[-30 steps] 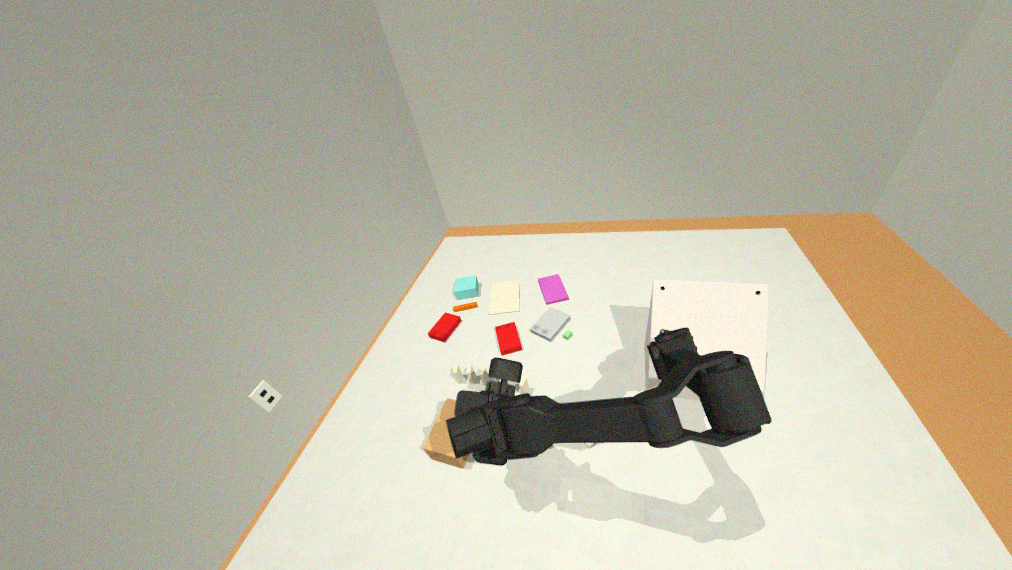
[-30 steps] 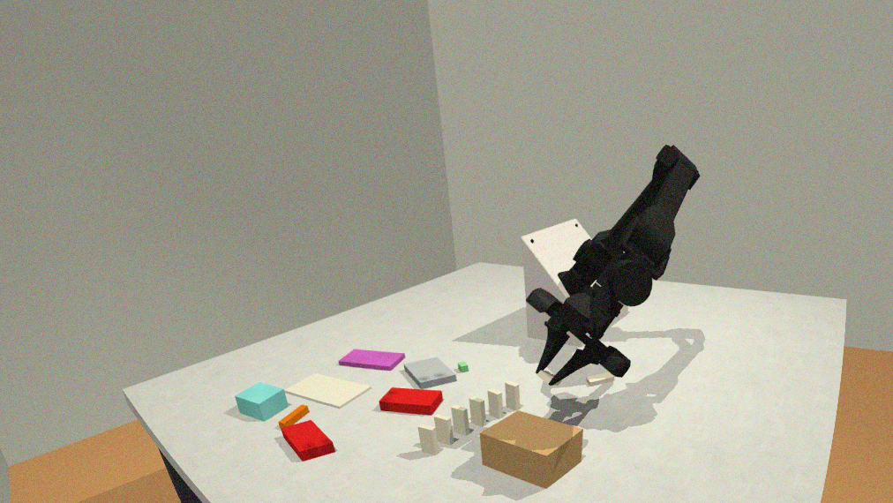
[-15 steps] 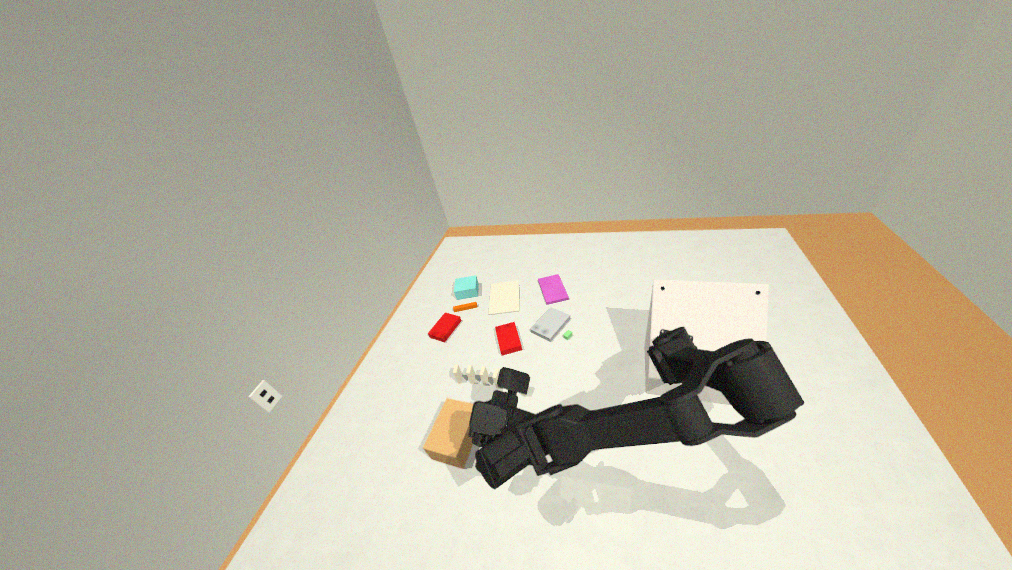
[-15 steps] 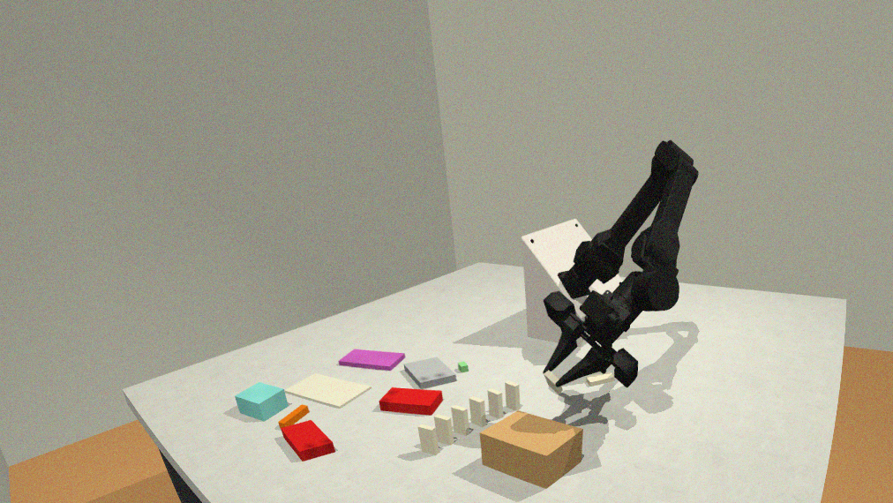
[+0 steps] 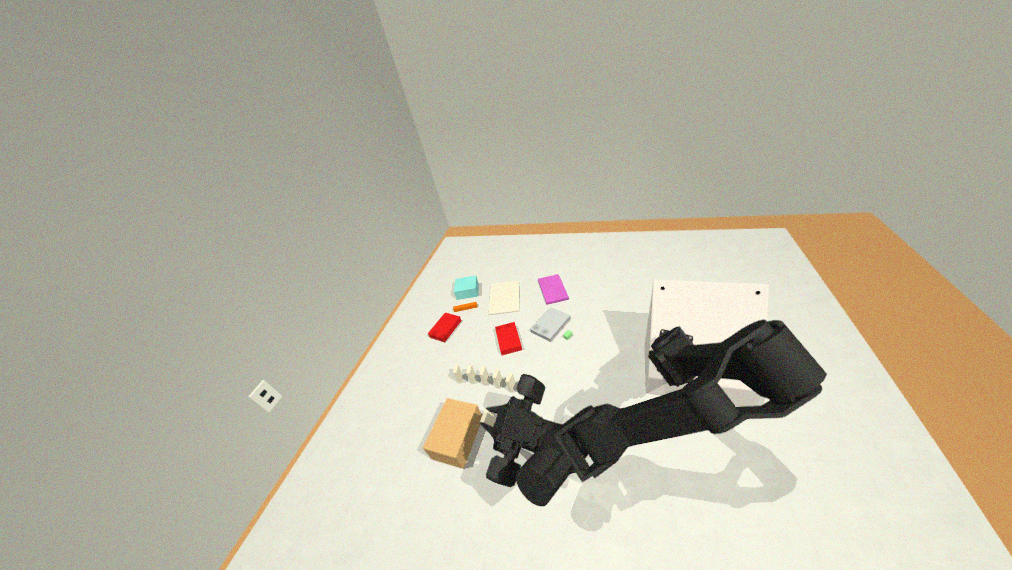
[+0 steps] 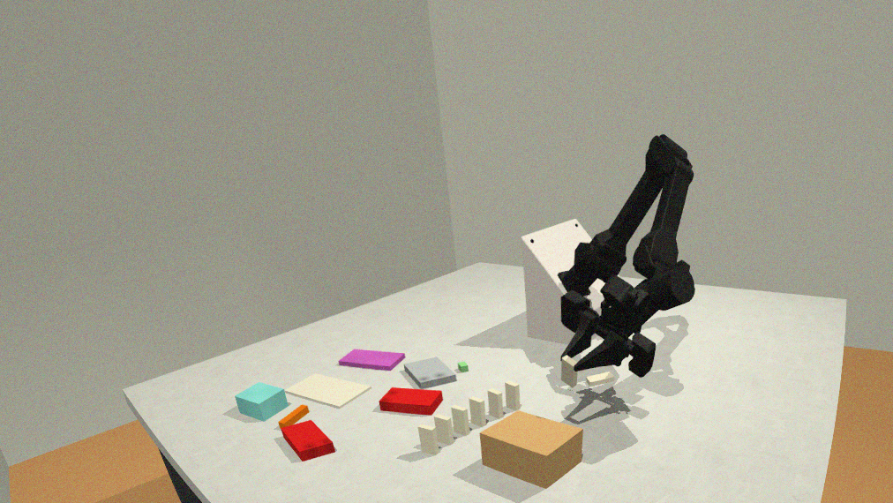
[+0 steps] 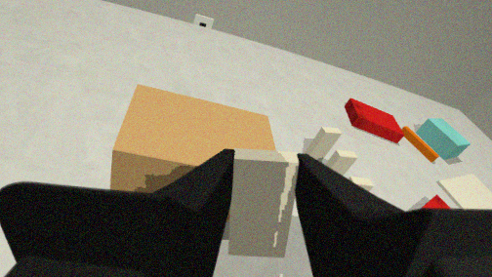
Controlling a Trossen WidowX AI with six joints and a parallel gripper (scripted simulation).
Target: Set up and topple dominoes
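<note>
My gripper point(image 5: 487, 417) point(image 6: 569, 363) point(image 7: 265, 162) is shut on a cream domino point(image 6: 568, 373) point(image 7: 259, 210), held upright by its upper part. In the exterior view it hangs beyond the right end of the row; how far its foot is from the table is hard to tell. Several cream dominoes stand in an evenly spaced row, with its left end domino point(image 6: 428, 439) and right end domino point(image 6: 512, 395) upright; part of the row also shows in the wrist view. Another cream domino point(image 6: 600, 379) lies flat on the table, right of the held one; the arm hides it in the top view.
An orange-tan box point(image 5: 451, 431) point(image 6: 530, 461) point(image 7: 195, 127) stands beside the row, close to my fingers in the top view. Two red blocks point(image 6: 410, 401) point(image 6: 307, 439), a grey slab point(image 6: 430, 371) and a green cube point(image 6: 462, 366) lie across the row. A white sloped box point(image 6: 544, 299) stands behind the arm.
</note>
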